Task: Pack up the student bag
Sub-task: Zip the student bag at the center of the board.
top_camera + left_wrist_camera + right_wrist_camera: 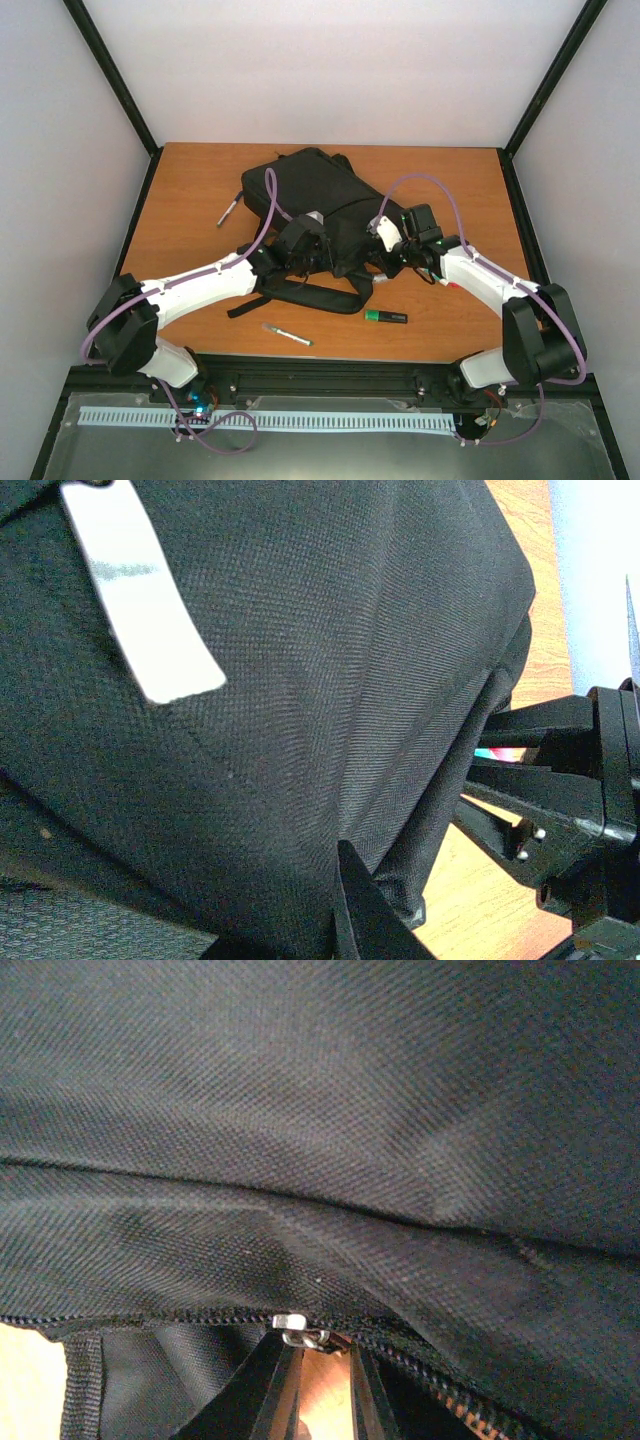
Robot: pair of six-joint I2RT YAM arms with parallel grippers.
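Note:
The student bag (318, 200), a large black backpack, lies in the middle of the wooden table with its straps (300, 292) trailing toward me. My left gripper (303, 243) rests at the bag's near edge. In the left wrist view black bag fabric (300, 680) fills the frame, and the left gripper (350, 885) is shut on a fold of it, with one dark finger (368, 915) showing. My right gripper (386, 238) is at the bag's right near corner. Its tips (318, 1352) close on the silver zip pull (300, 1328) of the zip line (150, 1318).
A thin pen (230, 212) lies left of the bag and another pen (287, 335) near the front edge. A green and black marker (385, 317) lies at front right. The right arm's dark gripper body (570, 820) shows at the right of the left wrist view.

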